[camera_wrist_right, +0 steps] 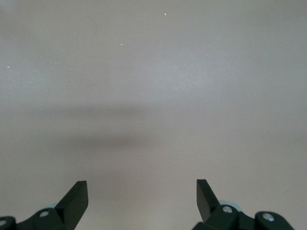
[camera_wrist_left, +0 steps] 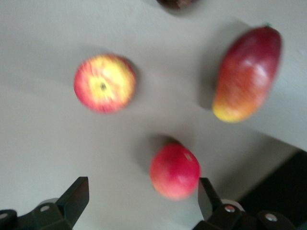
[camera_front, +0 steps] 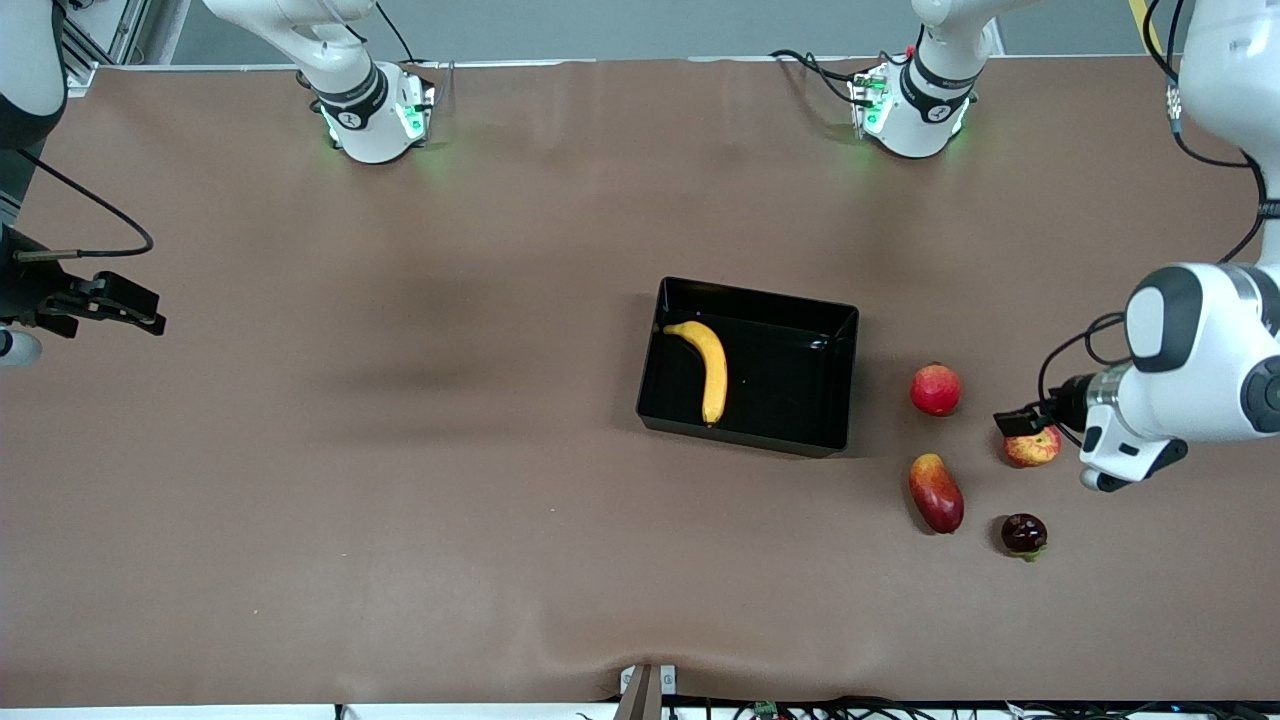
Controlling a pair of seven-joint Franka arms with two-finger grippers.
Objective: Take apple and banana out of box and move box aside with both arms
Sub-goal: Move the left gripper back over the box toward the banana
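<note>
A yellow banana [camera_front: 708, 368] lies inside the black box [camera_front: 835, 385] in the middle of the table. The small apple [camera_front: 1034, 449], red with yellow patches, sits on the table toward the left arm's end; it also shows in the left wrist view [camera_wrist_left: 104, 83]. My left gripper [camera_front: 1018, 420] hangs open and empty well above the table, between the apple and a red round fruit. Its fingertips [camera_wrist_left: 76, 194] frame bare table, and the red round fruit shows close beside one of them in the wrist view. My right gripper [camera_front: 135, 305] waits open and empty over bare table at the right arm's end [camera_wrist_right: 142, 196].
A red round fruit [camera_front: 935, 390] [camera_wrist_left: 175, 171] lies between the box and the apple. A red-and-yellow mango [camera_front: 935, 493] [camera_wrist_left: 246, 74] and a dark red fruit [camera_front: 1023, 534] lie nearer the front camera. A corner of the box [camera_wrist_left: 288, 191] shows in the left wrist view.
</note>
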